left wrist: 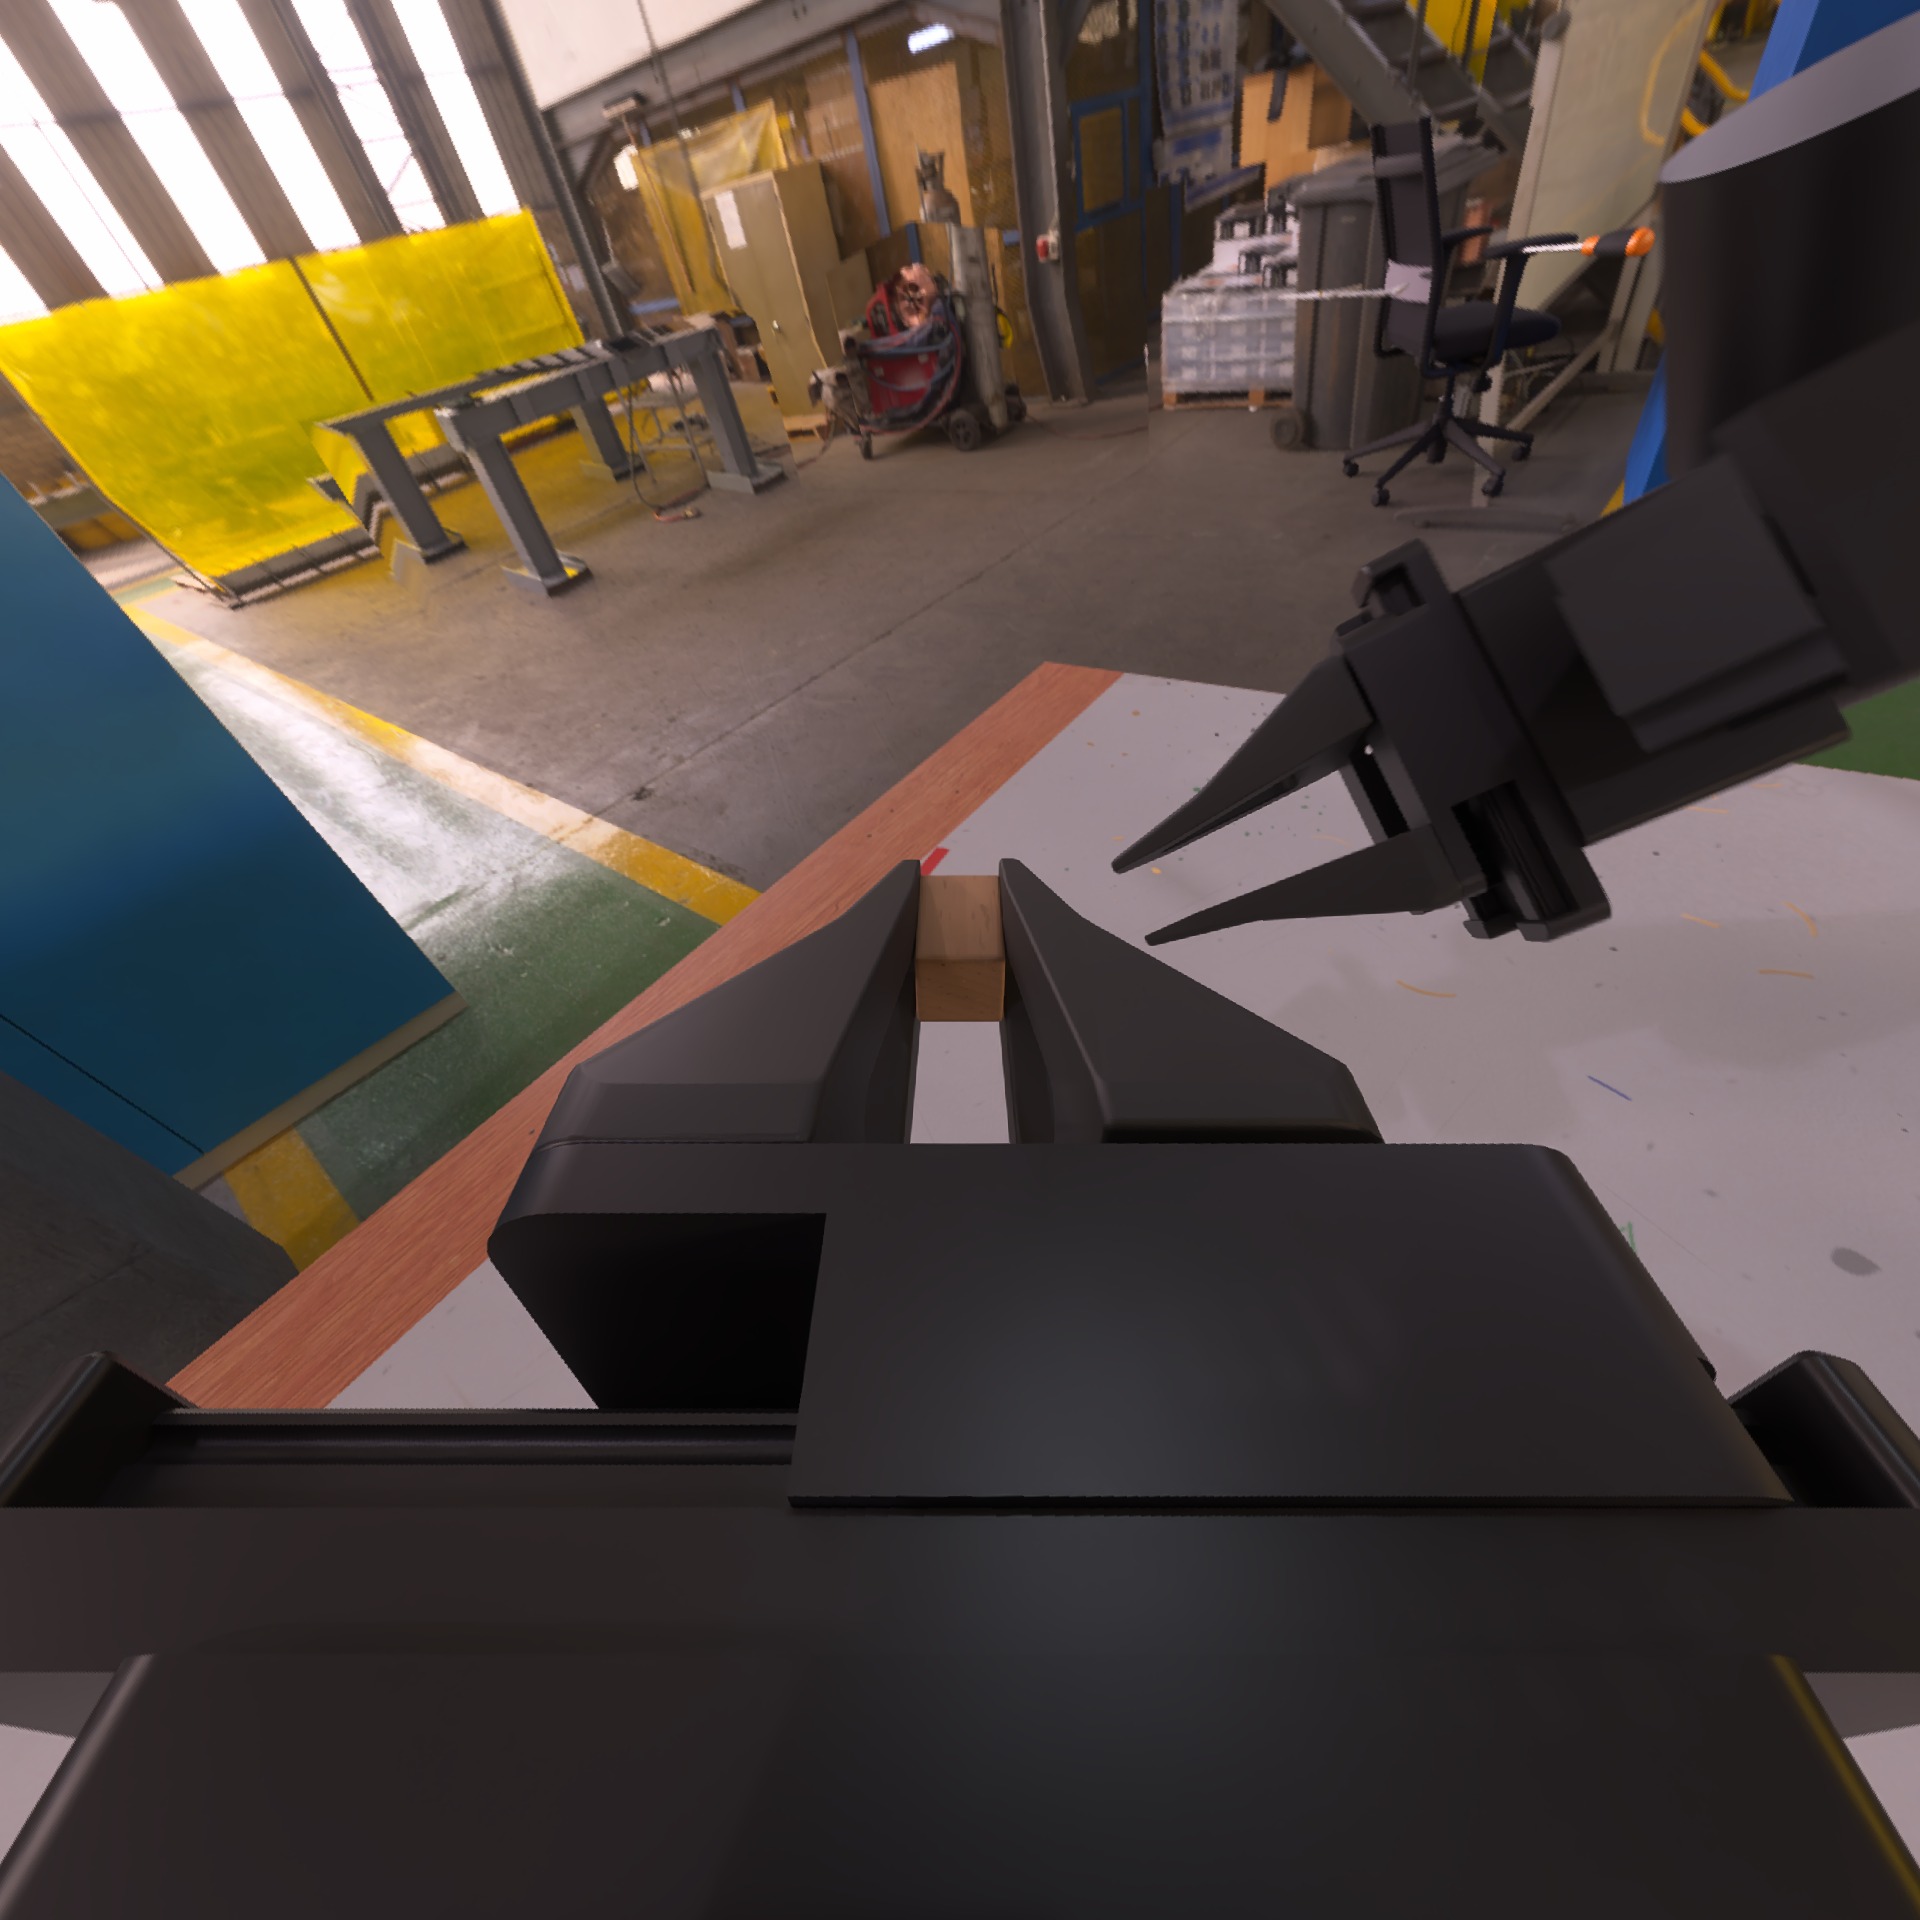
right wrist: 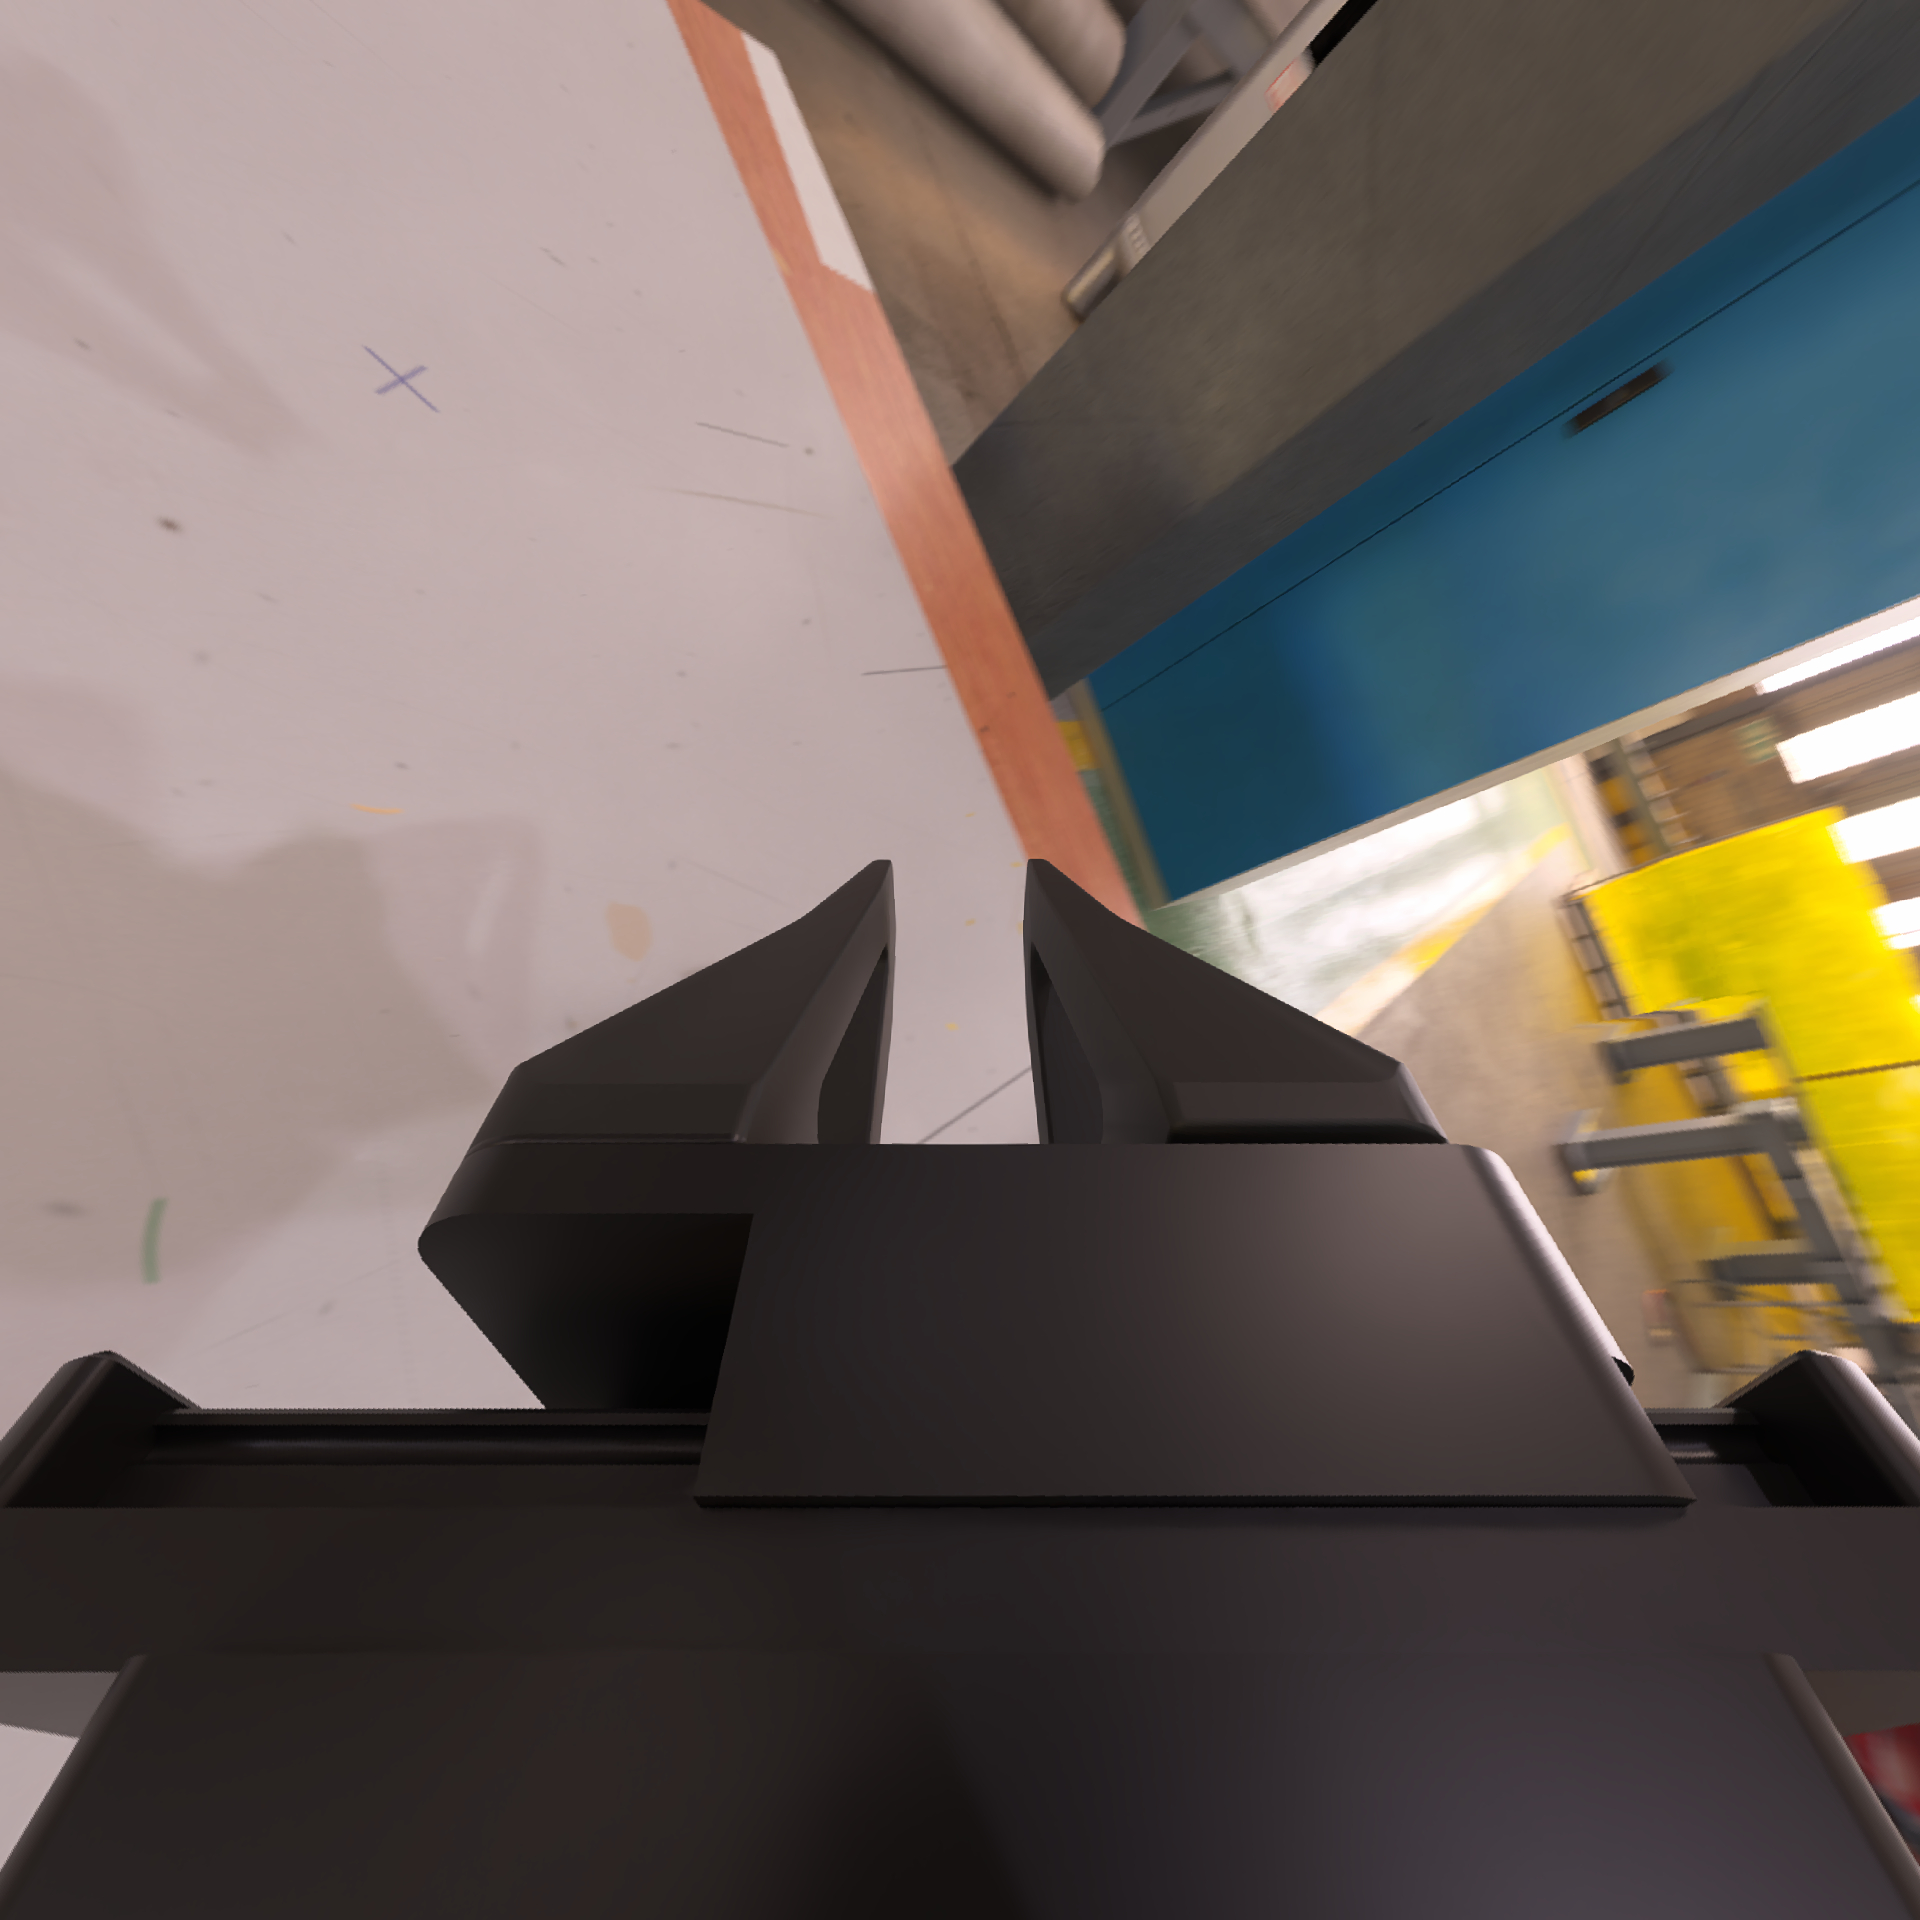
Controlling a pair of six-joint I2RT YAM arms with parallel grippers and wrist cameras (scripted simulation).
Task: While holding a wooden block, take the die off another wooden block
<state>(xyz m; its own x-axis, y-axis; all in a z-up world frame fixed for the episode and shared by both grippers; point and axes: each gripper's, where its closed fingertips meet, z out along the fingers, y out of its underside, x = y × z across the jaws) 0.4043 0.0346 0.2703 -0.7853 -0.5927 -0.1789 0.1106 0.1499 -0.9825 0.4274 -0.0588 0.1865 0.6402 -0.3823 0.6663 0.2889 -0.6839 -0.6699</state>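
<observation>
We see the wooden block [left wrist: 959,945] as a small pale cuboid with light, faintly streaked grain; its top face is a shade paler than the warmer tan face turned toward the camera, and a clean edge divides the two. It sits pinched between the fingertips of the left gripper [left wrist: 959,914], whose dark fingers press against its two sides, so this gripper is clenched on the block. The block appears lifted off the table [left wrist: 1351,1091], near the table's reddish wood-grain border. Just behind the block's upper left corner we make out a small red sliver [left wrist: 935,859], too little of it showing to say what it is. We find no die in either view.

To the right in the left wrist view, the right gripper [left wrist: 1132,902] reaches in above the white, speckled tabletop, its two pointed fingers parted with nothing between them. In its own view the right gripper [right wrist: 958,883] shows the same: fingers apart, released, only the bare white surface [right wrist: 416,623] visible through the gap, with a faint crossed pen mark [right wrist: 401,379] farther off.

Beyond the table edge lie a blue panel [left wrist: 156,779], a yellow curtain [left wrist: 260,395] and an office chair [left wrist: 1455,332].
</observation>
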